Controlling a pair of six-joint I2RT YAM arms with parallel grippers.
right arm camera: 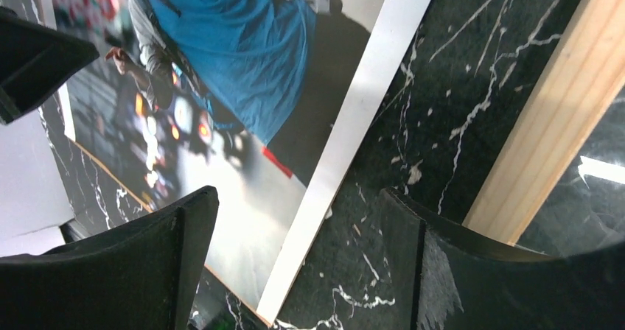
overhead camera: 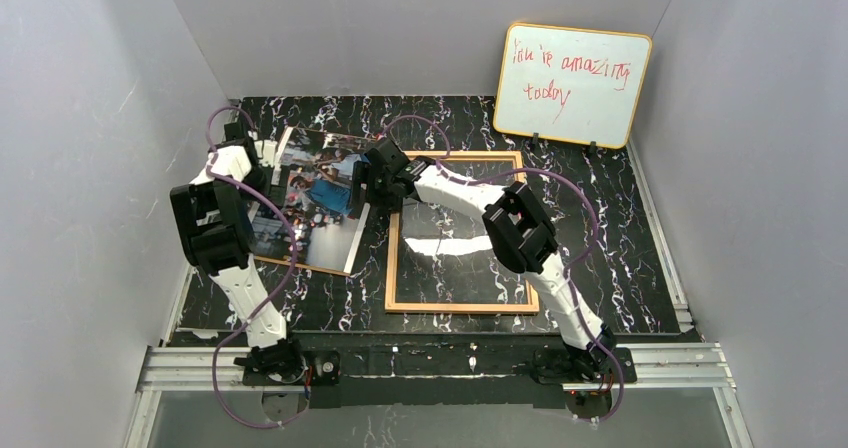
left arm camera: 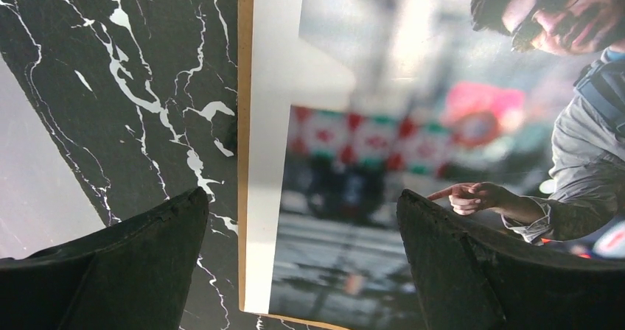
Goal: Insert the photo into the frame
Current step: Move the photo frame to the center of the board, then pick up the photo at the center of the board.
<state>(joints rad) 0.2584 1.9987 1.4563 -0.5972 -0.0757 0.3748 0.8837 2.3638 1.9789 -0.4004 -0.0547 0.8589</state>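
Note:
The photo (overhead camera: pixel 320 193) lies face up on the left of the table, on a brown back panel (left arm camera: pixel 245 124) whose edge shows past its white border. The light wooden frame (overhead camera: pixel 392 258) lies flat just to its right, with dark marble between them. My left gripper (overhead camera: pixel 272 180) hangs open over the photo's left edge (left arm camera: pixel 265 197), one finger over marble and one over the print. Over the photo's right border (right arm camera: pixel 346 146) my right gripper (overhead camera: pixel 358 193) is open, with the frame's wood (right arm camera: pixel 545 138) beside its right finger. Neither holds anything.
A whiteboard (overhead camera: pixel 572 83) with red handwriting leans on the back wall at the right. Grey walls close in the black marble table (overhead camera: pixel 620 258) on three sides. A metal rail (overhead camera: pixel 450 363) carrying the arm bases runs along the near edge.

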